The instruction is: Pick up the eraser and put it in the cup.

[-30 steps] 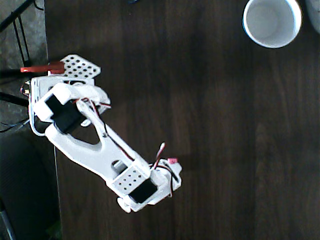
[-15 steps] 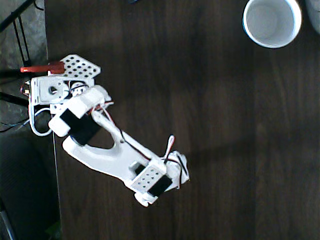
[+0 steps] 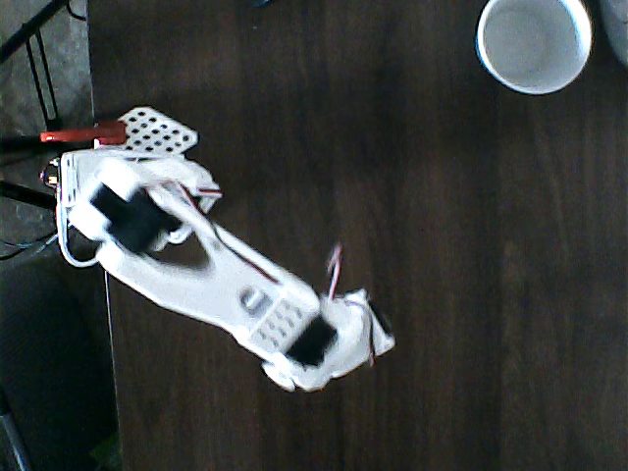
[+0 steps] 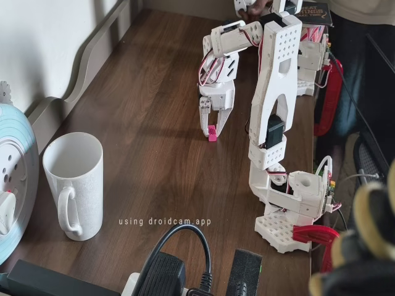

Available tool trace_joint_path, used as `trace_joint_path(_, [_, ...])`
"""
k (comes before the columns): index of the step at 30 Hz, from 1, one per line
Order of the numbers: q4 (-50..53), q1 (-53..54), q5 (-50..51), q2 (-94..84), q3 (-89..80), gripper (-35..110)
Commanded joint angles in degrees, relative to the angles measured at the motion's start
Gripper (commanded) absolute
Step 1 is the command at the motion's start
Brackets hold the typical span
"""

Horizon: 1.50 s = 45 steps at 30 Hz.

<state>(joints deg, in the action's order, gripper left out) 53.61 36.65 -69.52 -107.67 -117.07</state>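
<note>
My gripper (image 4: 212, 127): white plastic, two tapered fingers pointing straight down at the table; seen from overhead (image 3: 368, 329) it blurs into a white lump with a dark patch.
My fingers (image 4: 204, 117): drawn close together at the tips, with the eraser between them at the very bottom; they look closed on it, though I cannot tell whether it is off the wood or resting on it.
Eraser (image 4: 212, 134): a tiny pink block, hard-edged and rectangular; any print on it is too small to read.
Cup (image 3: 534, 43): round, white, glossy, with a thick rim and a pale grey inside, standing upright at the top right corner of the overhead view, well apart from me. In the fixed view (image 4: 74, 185) it is tall and slightly speckled, with a handle on its near side.
Table (image 4: 154, 111): dark brown wood with a long straight grain and a dull sheen.
My arm (image 4: 274, 92): white printed plastic, panels perforated with rows of round holes, black motor blocks, red and white wires.
Clamp (image 4: 313, 234): red, gripping my base plate at the table edge.
Writing: white text across the fixed view reads "using droidcam.app".
</note>
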Motion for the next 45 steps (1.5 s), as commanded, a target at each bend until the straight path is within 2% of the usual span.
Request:
trace_joint_path(1, [10.0,-6.4,-0.4,-13.7,0.7,0])
trace_joint_path(3, [14.2,-14.2,2.0,-25.0,0.5,0])
trace_joint_path(7, [14.9,-29.3,3.3,-38.2,0.5,0])
trace_joint_path(9, [11.2,-38.4,2.6,-45.1,0.4,0])
trace_joint_path(12, [5.3,-45.4,-0.7,-46.5,0.4,0])
trace_joint_path(17, [-12.6,-54.5,-7.8,-37.3,0.8,0])
trace_joint_path(21, [-22.4,-57.4,-10.4,-27.8,2.7,0])
trace_joint_path(23, [-22.8,-58.4,-8.4,-17.3,10.4,0])
trace_joint_path(27, [-22.8,-57.7,-7.1,-9.9,16.1,0])
trace_joint_path(45, [-30.4,-54.8,-3.7,8.5,18.0,0])
